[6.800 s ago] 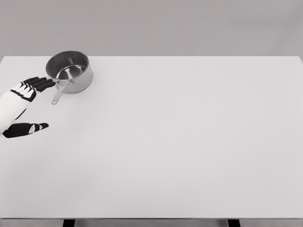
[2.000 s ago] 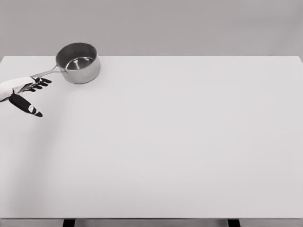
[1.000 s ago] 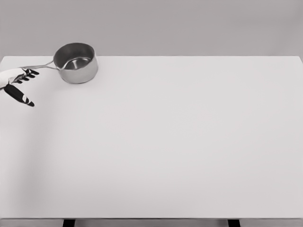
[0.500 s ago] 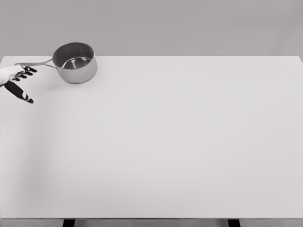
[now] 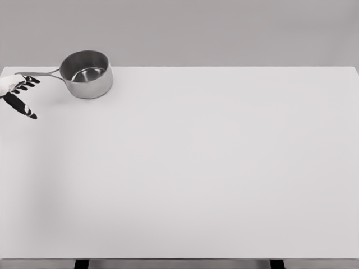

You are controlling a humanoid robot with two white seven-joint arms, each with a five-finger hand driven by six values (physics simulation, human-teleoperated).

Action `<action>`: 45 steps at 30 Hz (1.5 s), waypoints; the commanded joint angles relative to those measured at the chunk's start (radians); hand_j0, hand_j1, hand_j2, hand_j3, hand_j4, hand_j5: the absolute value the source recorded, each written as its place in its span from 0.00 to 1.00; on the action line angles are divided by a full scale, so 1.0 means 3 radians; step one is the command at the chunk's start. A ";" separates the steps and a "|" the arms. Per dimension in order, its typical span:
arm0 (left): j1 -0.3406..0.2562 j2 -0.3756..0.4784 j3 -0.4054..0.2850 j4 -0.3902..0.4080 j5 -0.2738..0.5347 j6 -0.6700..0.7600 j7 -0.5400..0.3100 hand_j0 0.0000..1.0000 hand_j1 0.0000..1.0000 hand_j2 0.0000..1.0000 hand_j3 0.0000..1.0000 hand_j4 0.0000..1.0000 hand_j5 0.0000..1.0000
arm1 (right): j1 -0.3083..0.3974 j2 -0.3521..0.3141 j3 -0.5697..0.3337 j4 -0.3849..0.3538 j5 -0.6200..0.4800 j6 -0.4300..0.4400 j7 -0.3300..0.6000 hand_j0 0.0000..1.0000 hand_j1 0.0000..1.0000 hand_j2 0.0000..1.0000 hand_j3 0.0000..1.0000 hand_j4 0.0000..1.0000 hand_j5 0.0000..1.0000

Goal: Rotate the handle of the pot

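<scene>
A steel pot (image 5: pixel 87 74) stands at the far left of the white table (image 5: pixel 202 168), close to its back edge. Its thin handle (image 5: pixel 38 73) points left, nearly parallel to that edge. My left hand (image 5: pixel 19 92) comes in at the left edge of the picture, just below the handle's tip. Its black fingers (image 5: pixel 27 83) are spread and reach toward the handle's end from underneath, and the thumb (image 5: pixel 20 106) hangs down and to the right. It holds nothing. Whether the fingertips touch the handle I cannot make out. The right arm does not show.
The table's back edge runs right behind the pot, with a plain grey wall beyond it. The table's left edge lies close to my hand. Two dark table legs (image 5: pixel 82 264) show at the bottom.
The handle has swung from pointing toward the front left to pointing left along the back edge. The pot shifted slightly right and back. My left hand followed the handle up and leftward, partly leaving the picture.
</scene>
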 commanded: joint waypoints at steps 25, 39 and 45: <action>0.0133 0.0158 0.0024 -0.0399 0.0289 -0.0020 0.0001 1.00 1.00 1.00 1.00 1.00 1.00 | 0.0000 0.0000 0.0000 0.0003 0.0000 0.0000 0.0001 1.00 1.00 1.00 1.00 1.00 1.00; 0.1523 0.0823 0.1408 -0.2075 0.1143 -0.0908 0.0001 1.00 1.00 1.00 1.00 1.00 1.00 | 0.0000 0.0000 0.0000 0.0003 0.0000 0.0000 0.0001 1.00 1.00 1.00 1.00 1.00 1.00; 0.2122 0.0762 0.2448 -0.2582 0.1746 -0.2622 0.0001 1.00 1.00 1.00 1.00 1.00 1.00 | 0.0000 0.0000 0.0000 -0.0002 0.0000 0.0000 0.0001 1.00 1.00 1.00 1.00 1.00 1.00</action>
